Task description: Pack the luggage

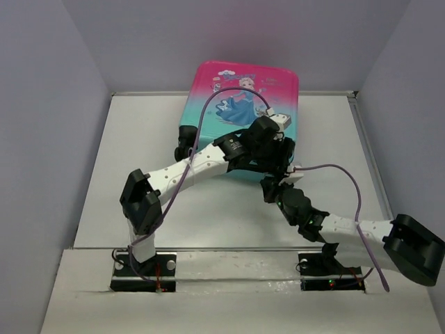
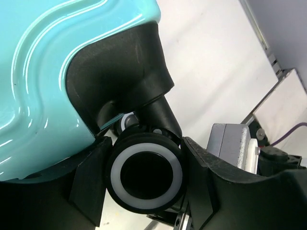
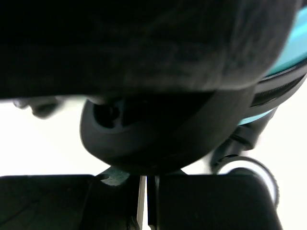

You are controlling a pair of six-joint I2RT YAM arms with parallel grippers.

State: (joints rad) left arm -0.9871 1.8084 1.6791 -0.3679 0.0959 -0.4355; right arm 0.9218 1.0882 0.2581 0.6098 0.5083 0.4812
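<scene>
Luggage [image 1: 236, 87] closed; left gripper [image 2: 144, 143] clamps wheel [image 2: 144, 175], we judge to reposition it; right gripper [image 3: 146, 184] jaws together, empty.

Luggage [image 2: 38, 81] shell: glossy, smooth hard plastic, teal. Wheel housing [image 2: 120, 62]: matt black plastic, faint texture. Wheel [image 2: 144, 175]: smooth black, white ring. Surface [image 1: 229, 209]: matt white.

Lab test booth: bare grey walls [image 1: 42, 104] around white table [image 1: 139, 139].

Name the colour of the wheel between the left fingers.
Black wheel with a white ring; best in left wrist view.
</scene>
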